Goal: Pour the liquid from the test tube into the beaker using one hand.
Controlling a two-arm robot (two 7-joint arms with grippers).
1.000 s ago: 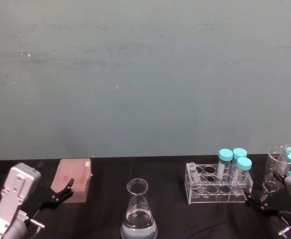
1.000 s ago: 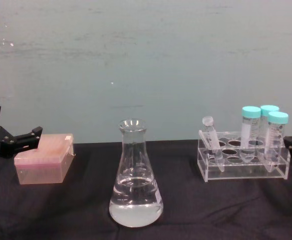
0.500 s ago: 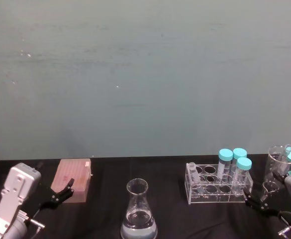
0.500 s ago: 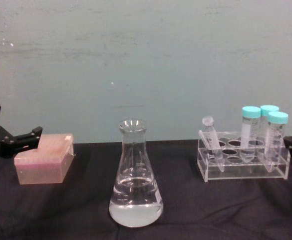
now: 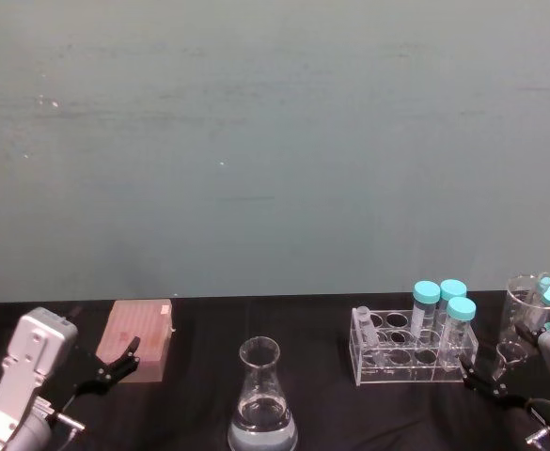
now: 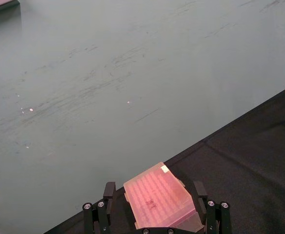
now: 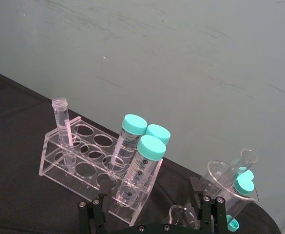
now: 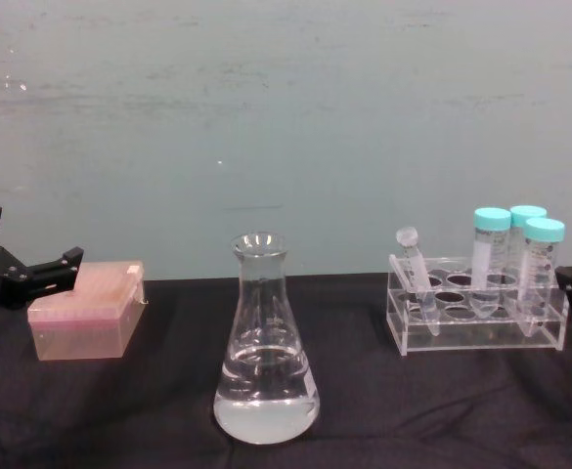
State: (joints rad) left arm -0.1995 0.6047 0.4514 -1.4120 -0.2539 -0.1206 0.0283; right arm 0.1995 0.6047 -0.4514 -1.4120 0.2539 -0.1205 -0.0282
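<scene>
Head view, from the left: the left tool (image 5: 124, 361) hangs low over the black tabletop (image 5: 199, 329) at its left end. Its fingers are spread and grasp nothing, and their tips are just beside the near left corner of a pink box (image 5: 141, 336). In the left wrist view that box lies close up, framed between the two parted fingers. Right of the box a bare strip of cloth runs up to the beaker (image 5: 261, 399), which stands upright near the front middle, apart from everything. Clear liquid (image 8: 266, 396) fills its wide base in the chest view. Another bare stretch separates it from the clear rack (image 5: 397, 371). The test tube (image 5: 365, 329) leans in a hole at the rack's left end, open mouth up and tipped leftward. Whether it holds liquid cannot be told. Three turquoise-capped tubes (image 5: 444, 305) stand at the rack's right end. The right tool (image 5: 481, 379) sits low just beside the rack's right front corner, fingers released and wide apart, holding nothing. Behind it, near the tabletop's right edge, a glass cup (image 5: 522, 315) holds more capped tubes. The teal wall (image 5: 275, 141) rises directly behind the tabletop's rear edge, close behind box and rack.
</scene>
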